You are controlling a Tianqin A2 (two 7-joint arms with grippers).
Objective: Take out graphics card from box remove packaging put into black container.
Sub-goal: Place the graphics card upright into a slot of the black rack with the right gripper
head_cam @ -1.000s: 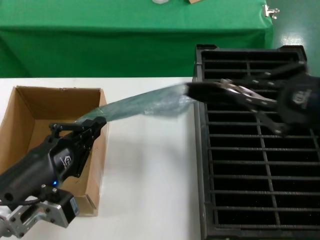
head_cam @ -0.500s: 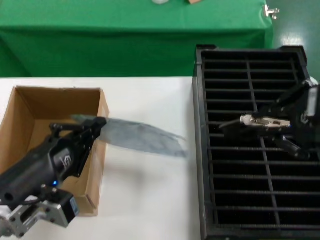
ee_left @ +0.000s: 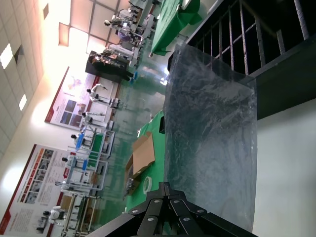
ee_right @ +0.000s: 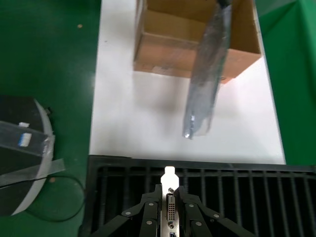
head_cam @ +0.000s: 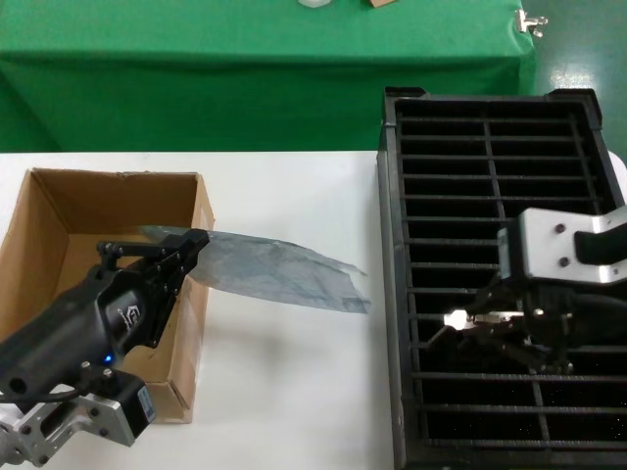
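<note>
The graphics card (ee_right: 170, 207) is pinched by its bracket in my right gripper (head_cam: 487, 321), low over the black container (head_cam: 411, 196). I should align it with one slot. My left gripper (head_cam: 181, 250) clamps the empty packaging (head_cam: 279, 272).

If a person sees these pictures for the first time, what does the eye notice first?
Probably the bag, pinched in the left gripper and hanging in the air from above the box out over the white table. Next, the right gripper holding the card by its bracket above the slotted black container.
</note>
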